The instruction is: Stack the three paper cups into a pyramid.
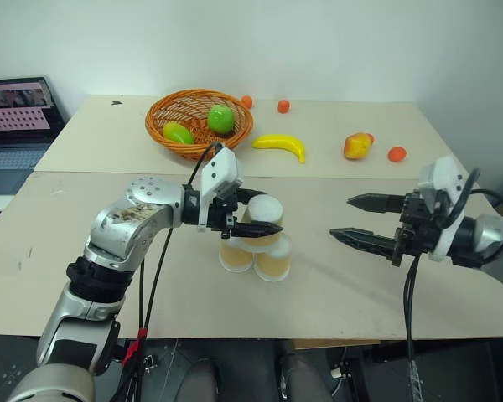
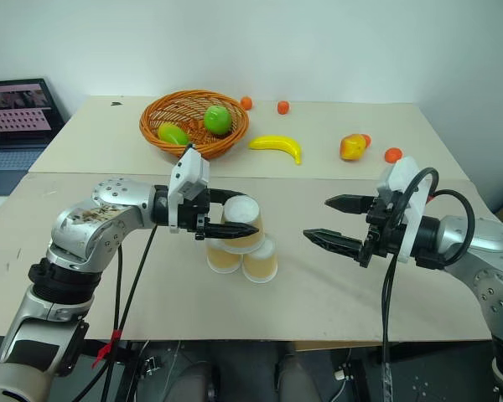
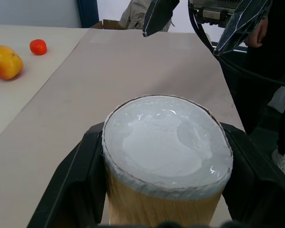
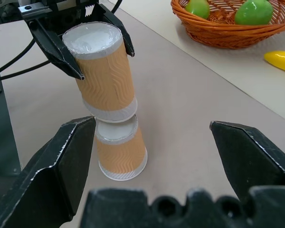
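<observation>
Three paper cups stand upside down near the middle of the table. Two paper cups (image 1: 235, 255) (image 1: 273, 261) sit side by side on the tabletop. The third paper cup (image 1: 264, 219) rests on top of them, slightly tilted. My left gripper (image 1: 267, 213) reaches in from the left and is shut on this top cup; its fingers (image 3: 80, 175) press both sides of the cup (image 3: 166, 142). My right gripper (image 1: 341, 218) hovers open to the right of the stack, pointing at it with nothing between its fingers. The right wrist view shows the top cup (image 4: 104, 71) over a lower one (image 4: 121, 152).
At the back stand an orange wicker basket (image 1: 155, 126) holding green fruits, a banana (image 1: 281, 144), a yellow-red fruit (image 1: 357, 146) and small orange fruits (image 1: 396, 154). A laptop (image 1: 17, 117) sits at the far left. Bare tabletop lies in front of the cups.
</observation>
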Robot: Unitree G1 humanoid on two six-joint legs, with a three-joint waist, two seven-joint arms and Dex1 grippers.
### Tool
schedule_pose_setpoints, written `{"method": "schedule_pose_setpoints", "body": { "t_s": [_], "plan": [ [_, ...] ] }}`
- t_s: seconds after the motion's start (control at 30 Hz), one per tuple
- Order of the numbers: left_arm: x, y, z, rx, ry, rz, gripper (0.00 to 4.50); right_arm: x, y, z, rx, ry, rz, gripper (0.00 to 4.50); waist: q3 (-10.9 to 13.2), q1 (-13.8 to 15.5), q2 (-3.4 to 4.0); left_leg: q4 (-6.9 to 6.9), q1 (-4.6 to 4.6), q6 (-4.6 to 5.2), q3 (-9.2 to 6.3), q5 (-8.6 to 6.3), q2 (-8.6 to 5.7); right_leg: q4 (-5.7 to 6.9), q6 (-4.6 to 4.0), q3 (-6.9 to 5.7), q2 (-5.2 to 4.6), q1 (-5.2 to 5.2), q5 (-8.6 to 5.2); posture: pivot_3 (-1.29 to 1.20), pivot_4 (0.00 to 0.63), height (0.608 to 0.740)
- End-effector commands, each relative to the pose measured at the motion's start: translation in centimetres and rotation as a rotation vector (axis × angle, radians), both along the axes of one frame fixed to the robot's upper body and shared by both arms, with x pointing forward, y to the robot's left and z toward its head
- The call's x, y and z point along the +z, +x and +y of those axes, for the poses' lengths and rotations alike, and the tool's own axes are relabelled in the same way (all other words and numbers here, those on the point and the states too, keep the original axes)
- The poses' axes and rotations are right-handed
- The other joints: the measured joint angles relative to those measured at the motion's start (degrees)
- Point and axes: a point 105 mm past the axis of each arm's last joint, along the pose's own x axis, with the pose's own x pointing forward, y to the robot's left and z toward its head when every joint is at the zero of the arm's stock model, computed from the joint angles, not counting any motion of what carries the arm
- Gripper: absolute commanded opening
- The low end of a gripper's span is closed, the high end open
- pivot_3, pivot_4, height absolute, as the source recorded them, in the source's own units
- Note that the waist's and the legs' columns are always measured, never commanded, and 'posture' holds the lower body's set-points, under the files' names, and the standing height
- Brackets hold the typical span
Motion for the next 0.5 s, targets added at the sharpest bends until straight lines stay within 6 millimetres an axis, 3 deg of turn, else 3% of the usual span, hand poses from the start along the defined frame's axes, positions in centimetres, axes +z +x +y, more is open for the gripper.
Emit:
{"method": "schedule_pose_setpoints", "body": {
  "t_s": [0.03, 0.3, 0.5],
  "plan": [
    [1.5, -0.1, 0.0, -0.014, -0.029, -0.040, 4.41, 1.2, 0.1, -0.2, -0.005, 0.000, -0.053, 4.50, 0.00, 0.04, 0.00, 0.00, 0.00, 0.00, 0.00, 0.00, 0.00, 0.00, 0.00, 0.00, 0.00, 0.00, 0.00, 0.00, 0.150, 0.735],
    [2.7, -0.2, 0.0, -0.028, -0.052, -0.052, 4.41, 1.2, 0.3, -0.2, -0.008, -0.002, -0.055, 4.50, 0.00, 0.18, 0.00, 0.02, -0.01, 0.00, 0.00, 0.00, 0.00, 0.00, -0.01, 0.00, 0.00, 0.00, 0.01, 0.00, 0.150, 0.735],
    [7.5, 1.0, 0.2, 0.040, -0.159, -0.133, 4.41, 1.3, 0.4, -0.2, -0.006, 0.000, -0.052, 4.50, 0.00, 0.36, 0.00, 0.07, -0.03, 0.00, -0.01, 0.00, 0.00, 0.01, 0.02, -0.01, 0.00, 0.00, 0.01, 0.00, 0.150, 0.735]
  ]
}}
